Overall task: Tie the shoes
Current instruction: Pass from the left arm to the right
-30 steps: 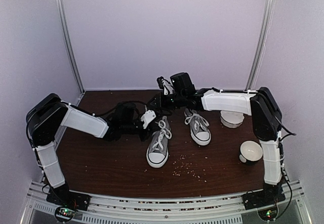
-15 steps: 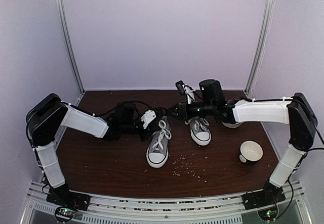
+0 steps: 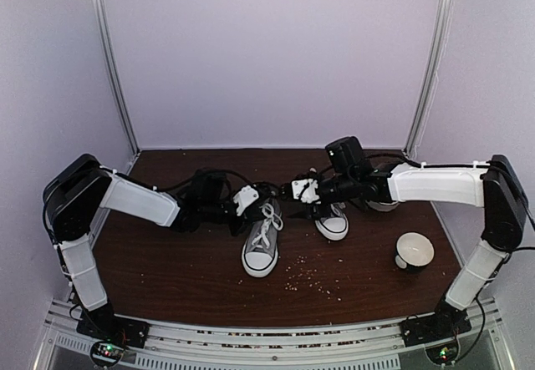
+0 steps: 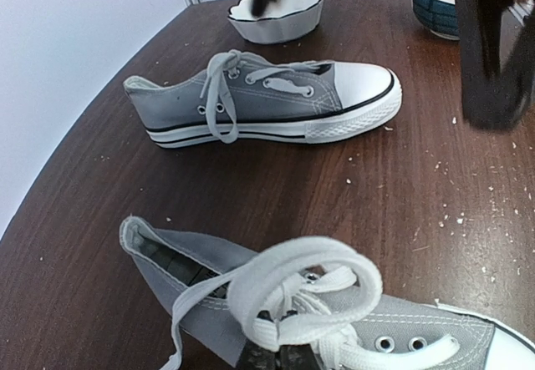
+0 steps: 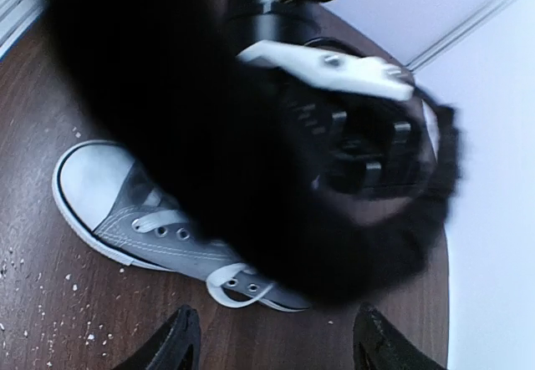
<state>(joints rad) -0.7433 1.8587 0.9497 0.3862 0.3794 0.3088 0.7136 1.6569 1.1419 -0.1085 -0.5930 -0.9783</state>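
Observation:
Two grey shoes with white toe caps lie on the brown table, the left shoe (image 3: 260, 241) and the right shoe (image 3: 332, 220). My left gripper (image 3: 249, 200) sits at the left shoe's heel end, shut on a loop of its white lace (image 4: 303, 293), which curls above the fingertips (image 4: 264, 358). The other shoe (image 4: 267, 103) stands upright beyond, laces loose. My right gripper (image 3: 301, 190) hangs between the shoes' heel ends. In its wrist view the fingers (image 5: 174, 347) stand wide apart over bare table in front of a grey shoe (image 5: 159, 220), holding nothing. A blurred dark shape hides much of that view.
A white scalloped bowl (image 3: 383, 200) sits behind the right forearm, also seen as a white bowl (image 4: 276, 12) from the left wrist. A dark-rimmed bowl (image 3: 415, 250) stands at the right. Crumbs (image 3: 313, 275) are scattered in front of the shoes. Walls enclose the table at back and sides.
The right arm has stretched out and its gripper has moved across from above the left shoe's heel to the space between the shoes, opening as it went. The left gripper holds still.

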